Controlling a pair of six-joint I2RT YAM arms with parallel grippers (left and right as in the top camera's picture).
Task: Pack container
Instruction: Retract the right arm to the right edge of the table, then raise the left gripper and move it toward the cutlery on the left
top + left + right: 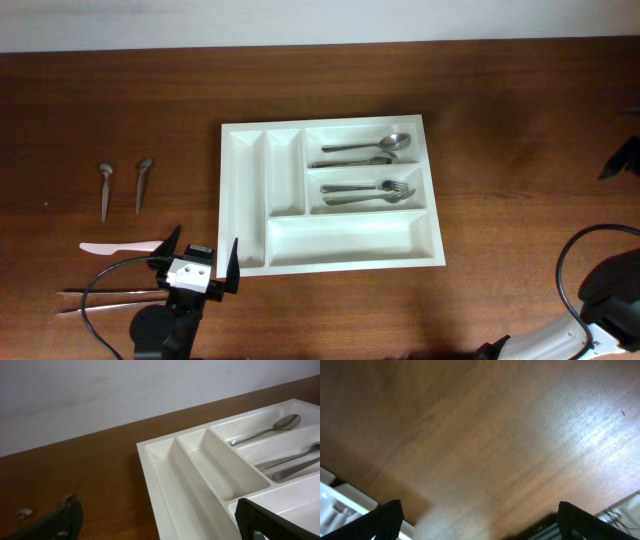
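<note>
The container [350, 240] is a large white cutlery tray in the middle of the table. Its top wide compartment holds metal spoons [370, 147] and the middle one holds forks [368, 191]. The bottom wide compartment and the two narrow ones are bare. My left gripper [202, 248] stands open just off the tray's front-left corner with nothing between its fingers. In the left wrist view the left gripper [160, 525] faces the tray's rim [150, 452]. In its wrist view my right gripper [487, 520] is open over bare wood.
Two small spoons [105, 186] [143, 183] lie at the far left. In front of them lies a pink knife [115, 246], and thin metal utensils [100, 295] lie near the front edge. The right arm's body [605, 300] fills the front-right corner.
</note>
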